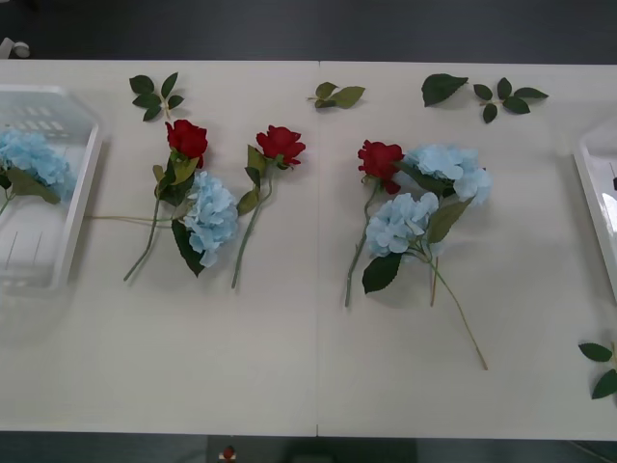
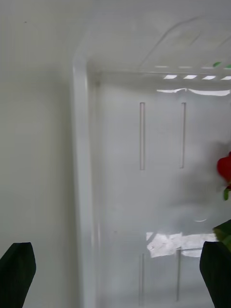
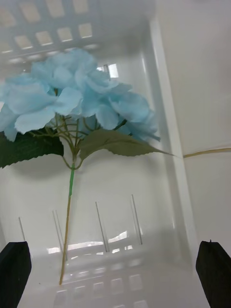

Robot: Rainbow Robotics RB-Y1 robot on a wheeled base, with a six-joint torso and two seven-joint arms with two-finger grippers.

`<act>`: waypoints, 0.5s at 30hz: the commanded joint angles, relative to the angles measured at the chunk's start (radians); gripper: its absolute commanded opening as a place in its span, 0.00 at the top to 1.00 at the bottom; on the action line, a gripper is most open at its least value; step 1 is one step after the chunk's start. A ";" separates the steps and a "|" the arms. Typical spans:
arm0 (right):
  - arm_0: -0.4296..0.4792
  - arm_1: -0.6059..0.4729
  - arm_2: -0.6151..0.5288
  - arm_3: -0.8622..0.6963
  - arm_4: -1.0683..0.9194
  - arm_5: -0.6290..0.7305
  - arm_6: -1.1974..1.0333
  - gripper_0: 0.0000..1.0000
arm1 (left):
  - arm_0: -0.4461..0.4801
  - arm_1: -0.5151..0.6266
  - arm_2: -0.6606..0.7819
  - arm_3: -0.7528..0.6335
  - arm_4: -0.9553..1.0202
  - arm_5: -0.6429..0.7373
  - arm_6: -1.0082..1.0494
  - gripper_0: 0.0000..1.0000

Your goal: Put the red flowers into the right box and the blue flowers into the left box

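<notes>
Left end effector [image 3: 115, 269]: two black fingers spread wide apart, gripping nothing, poised over the left box [image 3: 168, 144]. Directly ahead of it, between the fingers' line of sight, one blue flower [image 3: 72, 96] lies inside that box, stem toward the fingers, head toward the slotted far wall. Right end effector [image 2: 115, 272]: two black fingers likewise spread apart and empty, poised over the right box [image 2: 82, 159]; one red flower [image 2: 224, 168] lies inside, beside one fingertip. Outward, on the table [image 1: 308, 367] between the two boxes, well apart from both end effectors: red flowers, three, namely one [image 1: 187, 140] nearest the left box, one [image 1: 281, 145] just beside it, and one [image 1: 381, 161] toward the right box. Blue flowers on the table, three: one [image 1: 212, 217] lying across the stem of the first rose, and two [image 1: 448, 169] [image 1: 400, 224] touching each other beside the third rose. Loose green leaf sprigs [image 1: 154, 95]: five, four along the far edge, one by the near corner toward the right box.
</notes>
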 commanded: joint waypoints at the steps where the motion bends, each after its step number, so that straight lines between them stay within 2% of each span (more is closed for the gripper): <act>1: 0.041 -0.017 -0.052 -0.152 -0.010 0.049 -0.141 0.00 | -0.118 -0.056 -0.037 -0.035 -0.063 0.037 0.050 0.00; 8: 0.125 -0.017 -0.055 -0.422 0.022 0.116 -0.366 0.00 | -0.222 -0.209 -0.106 -0.050 -0.222 0.008 0.148 0.00; 15: 0.237 -0.006 -0.055 -0.680 0.077 0.110 -0.541 0.00 | -0.250 -0.369 -0.198 -0.103 -0.357 -0.115 0.269 0.00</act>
